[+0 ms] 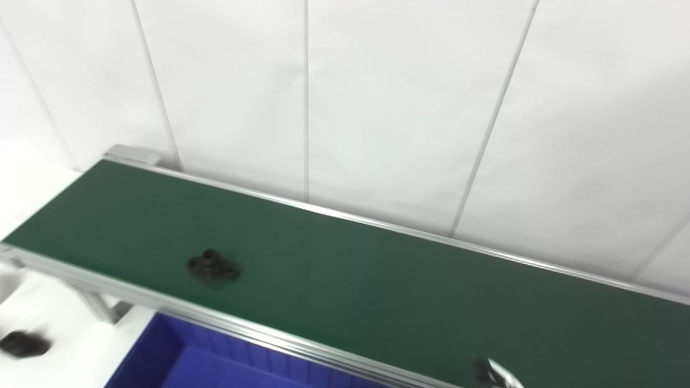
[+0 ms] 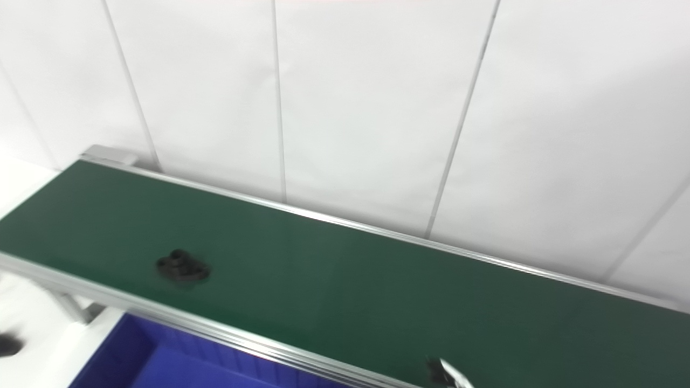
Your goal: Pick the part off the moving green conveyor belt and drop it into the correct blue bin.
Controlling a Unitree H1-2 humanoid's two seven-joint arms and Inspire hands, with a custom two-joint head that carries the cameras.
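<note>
Black plastic-looking part (image 1: 213, 266) sits on the green conveyor belt (image 1: 377, 291), left of centre in the frame, just up from the blue bin (image 1: 178, 361) at the bottom edge. Looks stiff and light to me, flat base with a raised boss, so I'd pinch the boss. Right hand (image 1: 493, 373) barely pokes in at bottom right, can't tell if it's holding anything; left hand isn't visible. Left eye view shows a dark blurry blob (image 1: 22, 344) at lower left more fully; it's cut off in the other

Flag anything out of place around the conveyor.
One dark, blurred object lies on the white surface left of the blue bin, off the green belt. A black part rides the belt normally.
</note>
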